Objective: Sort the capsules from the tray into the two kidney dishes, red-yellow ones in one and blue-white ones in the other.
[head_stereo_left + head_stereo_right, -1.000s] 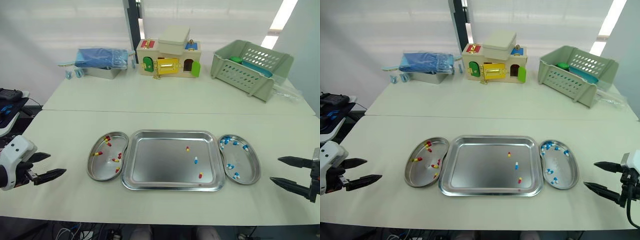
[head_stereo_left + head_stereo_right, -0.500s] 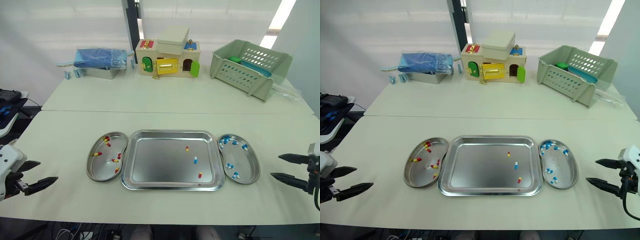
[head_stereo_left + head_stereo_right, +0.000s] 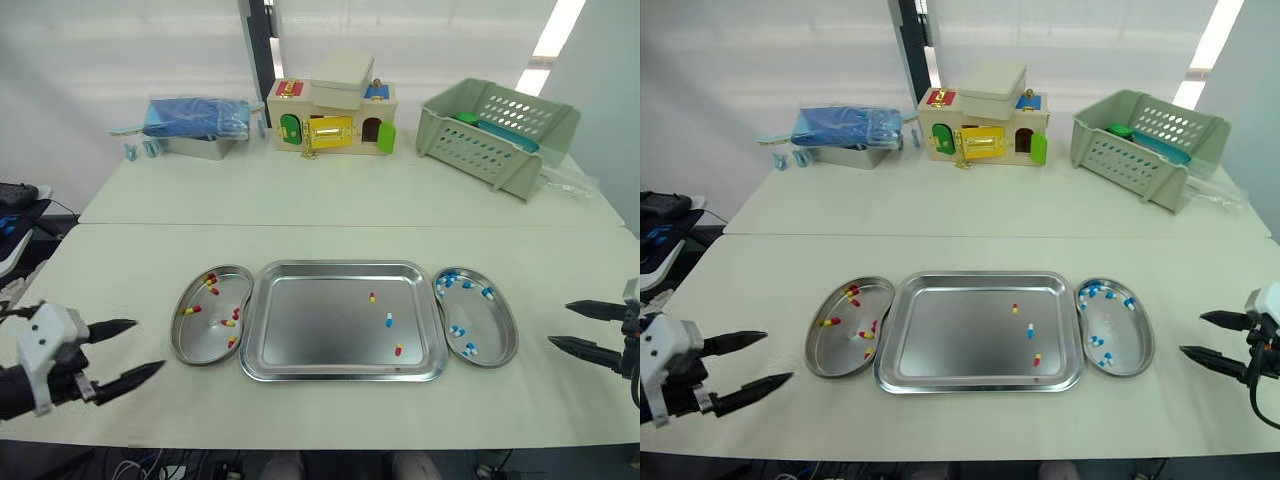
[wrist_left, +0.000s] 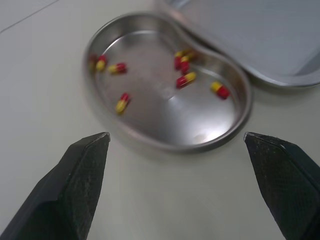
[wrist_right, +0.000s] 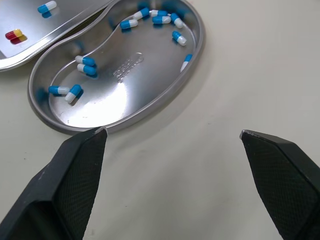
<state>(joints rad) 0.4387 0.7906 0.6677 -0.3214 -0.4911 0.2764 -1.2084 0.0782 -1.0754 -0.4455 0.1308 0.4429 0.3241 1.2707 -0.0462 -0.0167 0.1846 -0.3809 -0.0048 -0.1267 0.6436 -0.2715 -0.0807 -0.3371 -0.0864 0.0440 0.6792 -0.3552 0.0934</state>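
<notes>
A steel tray [image 3: 310, 325] lies mid-table and holds two red-yellow capsules [image 3: 372, 297] [image 3: 398, 350] and one blue-white capsule [image 3: 389, 320]. On its left, a kidney dish [image 3: 203, 340] holds several red-yellow capsules [image 4: 121, 103]. The kidney dish [image 3: 488, 322] on its right holds several blue-white capsules [image 5: 86, 61]. My left gripper [image 3: 147, 346] is open, low over the table, left of and nearer than the left dish [image 4: 165, 107]. My right gripper [image 3: 560, 323] is open too, right of the right dish [image 5: 125, 95]. Neither holds anything.
At the back of the table stand a toy house box [image 3: 332, 118], a green plastic basket [image 3: 497, 135] and a blue bag on a metal container [image 3: 195, 120]. The table's front edge runs nearer to me than both grippers.
My left gripper drew back toward the table's left edge, then came forward and right, closer to the left dish. The right gripper has barely moved. The capsules lie as before.
</notes>
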